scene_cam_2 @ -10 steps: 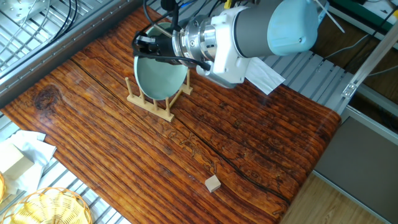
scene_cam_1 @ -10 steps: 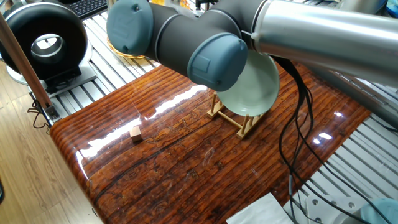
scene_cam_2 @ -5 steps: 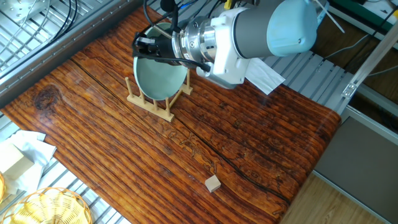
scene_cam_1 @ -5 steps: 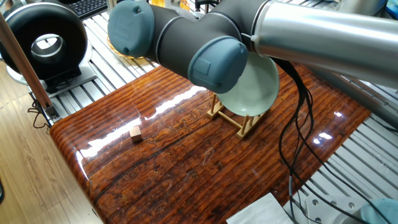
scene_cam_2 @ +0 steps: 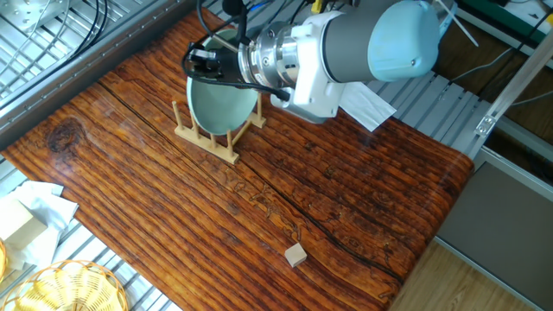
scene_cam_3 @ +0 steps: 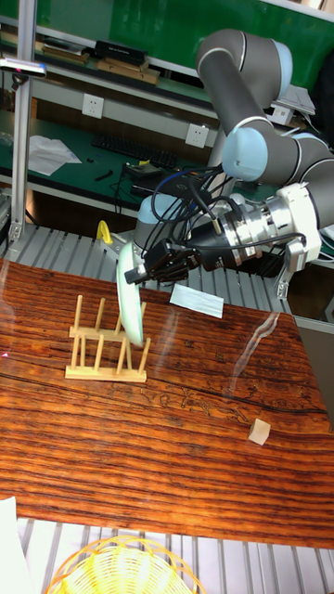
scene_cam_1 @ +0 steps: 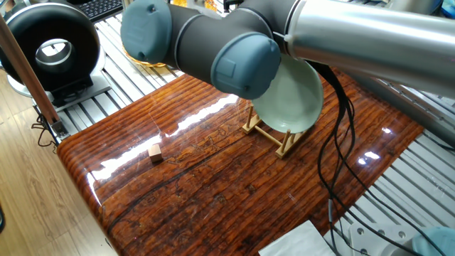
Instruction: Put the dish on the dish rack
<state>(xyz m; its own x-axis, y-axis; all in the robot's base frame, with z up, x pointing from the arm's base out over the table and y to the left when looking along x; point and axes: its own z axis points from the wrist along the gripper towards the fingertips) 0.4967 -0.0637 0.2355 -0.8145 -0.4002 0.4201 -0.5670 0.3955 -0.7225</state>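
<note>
Dish rack [scene_cam_3: 104, 354], near the tabletop's far edge: nudged slightly sideways since a second ago. Dish [scene_cam_3: 129, 300]: upright between its pegs, seemingly seated. Gripper [scene_cam_3: 139, 269]: still pinching the rim; release apparently remains.

Two high fixed cams face opposite table [scene_cam_2: 363, 199] sides, tall cam front-on lower; all share dish rack [scene_cam_3: 100, 357].

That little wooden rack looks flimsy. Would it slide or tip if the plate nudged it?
Probably slides: the dish rack looks small and light, resting loose on a glossy table. Tipping seems less likely, since its base is low and flat. The dish, held upright by the gripper, could push its thin pegs.
</note>
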